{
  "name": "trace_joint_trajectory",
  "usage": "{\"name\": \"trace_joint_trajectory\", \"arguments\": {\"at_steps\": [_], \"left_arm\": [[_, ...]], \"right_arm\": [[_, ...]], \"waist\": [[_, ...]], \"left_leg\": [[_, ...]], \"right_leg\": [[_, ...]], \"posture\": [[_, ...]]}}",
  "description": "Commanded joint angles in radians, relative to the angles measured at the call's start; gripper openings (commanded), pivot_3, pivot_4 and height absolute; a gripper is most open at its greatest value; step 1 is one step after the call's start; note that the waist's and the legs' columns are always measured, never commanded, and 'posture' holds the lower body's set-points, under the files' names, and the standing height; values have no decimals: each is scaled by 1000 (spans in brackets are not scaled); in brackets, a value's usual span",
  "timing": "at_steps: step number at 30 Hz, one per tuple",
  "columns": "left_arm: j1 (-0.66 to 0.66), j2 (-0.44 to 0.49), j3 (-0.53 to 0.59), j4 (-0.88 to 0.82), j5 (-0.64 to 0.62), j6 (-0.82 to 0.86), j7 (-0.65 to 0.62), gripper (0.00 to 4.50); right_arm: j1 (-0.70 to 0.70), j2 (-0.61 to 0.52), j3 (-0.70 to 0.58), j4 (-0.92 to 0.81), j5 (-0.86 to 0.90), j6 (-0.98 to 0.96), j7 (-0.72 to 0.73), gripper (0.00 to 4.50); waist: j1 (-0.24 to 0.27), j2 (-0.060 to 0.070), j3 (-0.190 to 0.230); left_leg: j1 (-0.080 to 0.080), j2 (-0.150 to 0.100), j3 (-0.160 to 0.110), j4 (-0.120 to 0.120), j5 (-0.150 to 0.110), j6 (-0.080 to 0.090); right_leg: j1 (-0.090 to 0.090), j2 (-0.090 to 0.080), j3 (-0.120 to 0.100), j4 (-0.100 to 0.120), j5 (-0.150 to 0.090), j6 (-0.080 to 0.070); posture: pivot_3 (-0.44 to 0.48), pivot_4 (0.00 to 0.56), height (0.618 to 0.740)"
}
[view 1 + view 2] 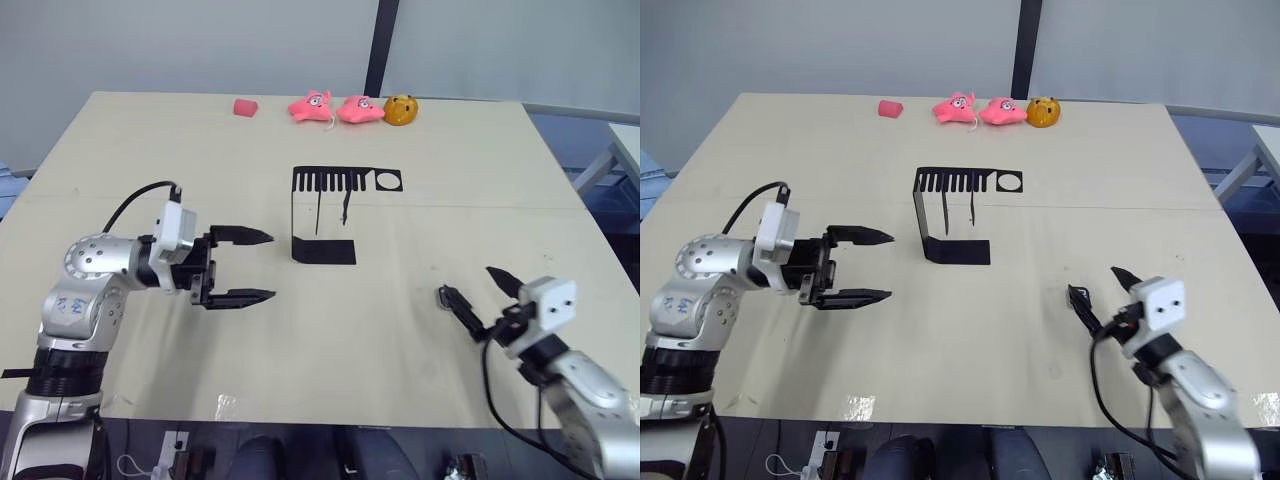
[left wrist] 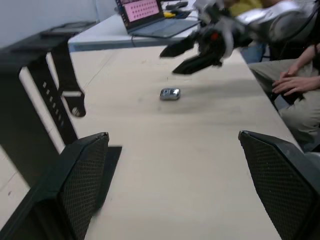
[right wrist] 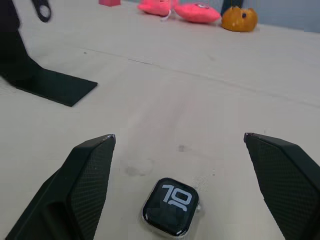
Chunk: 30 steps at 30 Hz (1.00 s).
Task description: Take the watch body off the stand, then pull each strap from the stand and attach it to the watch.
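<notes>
While watch body (image 3: 171, 206) lies on table | right hand (image 3: 182, 187) spread, empty | left hand (image 1: 243, 266) spread, empty

Head cameras look down over the desk (image 1: 420, 330); wrist cameras sit low, both sharing the stand (image 1: 940, 215) and watch (image 3: 171, 206).

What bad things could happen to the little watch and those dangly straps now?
The watch lies loose on the table below the open right gripper; a careless close might nudge it away instead of gripping it.

The straps hang from the stand, which looks thin and light, so pulling one with the open left gripper might tip or drag the stand.

The straps look thin, so the wide fingers may pinch them poorly.
</notes>
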Motion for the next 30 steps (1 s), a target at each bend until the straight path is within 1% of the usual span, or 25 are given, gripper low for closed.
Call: {"name": "trace_joint_trajectory", "arguments": {"at_steps": [1,2,4,7,8,9,10,13,15,17,18,22,24,26,30], "left_arm": [[86,48,119,91,50,-87,41,4500],[119,57,150,130,66,-118,57,4500],[172,67,196,197,97,-175,89,4500],[230,74,238,261,124,-216,129,4500],[241,78,239,269,127,-217,129,4500],[257,83,241,276,133,-228,126,4500],[267,83,246,276,135,-234,134,4500],[269,70,253,263,121,-241,153,4500],[256,47,247,223,112,-225,191,4500],[235,12,227,137,103,-194,247,4500],[222,-8,212,76,93,-143,292,4500],[190,-77,143,-117,56,13,391,4500],[174,-136,90,-205,81,93,503,4500],[142,-217,44,-276,99,183,644,4500],[77,-378,-39,-353,145,306,860,4500]], "right_arm": [[146,-46,-183,-42,78,-94,176,4443],[187,-48,-235,-7,89,-151,236,4443],[240,-58,-304,82,76,-222,304,4443],[245,-67,-396,250,89,-258,330,4443],[239,-68,-411,283,97,-261,334,4443],[233,-76,-420,333,78,-300,354,4443],[225,-85,-424,378,63,-329,371,4443],[201,-101,-416,443,47,-377,399,4443],[169,-106,-384,449,53,-389,416,4443],[132,-104,-328,422,54,-387,427,4443],[113,-96,-297,396,61,-374,423,4443],[45,-66,-205,319,79,-342,390,4443],[-4,-42,-143,282,77,-321,363,4443],[-42,-21,-90,253,71,-305,346,4443],[-95,8,-13,233,54,-291,324,4443]], "waist": [[2,0,0],[3,0,0],[2,-2,-1],[3,-5,0],[4,-5,1],[4,-5,1],[5,-5,1],[11,-4,1],[19,-3,2],[23,-2,2],[24,-3,1],[27,-2,1],[29,0,1],[31,0,1],[40,0,1]], "left_leg": [[0,0,0,0,0,0],[0,0,0,0,0,1],[2,0,0,-2,-2,3],[6,-1,0,-3,-5,9],[8,-1,0,-4,-6,10],[14,-1,0,-6,-7,11],[16,-1,0,-7,-8,12],[16,-1,0,-8,-9,11],[16,-1,0,-8,-8,11],[16,-1,0,-7,-8,11],[16,-1,0,-7,-8,11],[16,-1,0,-6,-8,11],[16,-1,0,-6,-7,9],[16,-1,0,-6,-5,5],[15,-1,0,-3,-5,4]], "right_leg": [[0,0,0,0,0,0],[1,0,0,-1,0,0],[3,0,0,-4,0,0],[8,-2,0,-8,2,1],[12,-2,-1,-10,3,2],[18,-3,-1,-13,3,1],[20,-4,-2,-14,2,1],[19,-4,-2,-14,2,0],[19,-4,-2,-13,2,0],[19,-4,-2,-13,2,0],[19,-4,-2,-12,2,0],[20,-4,-2,-11,3,1],[20,-3,-2,-12,3,1],[20,-3,-2,-12,2,1],[19,-2,-2,-11,3,2]], "posture": [[0,150,740],[0,150,740],[0,150,740],[0,150,740],[0,150,740],[0,150,740],[0,150,740],[0,150,740],[0,150,740],[0,150,740],[0,150,740],[0,150,740],[0,150,740],[0,150,740],[0,150,740]]}}
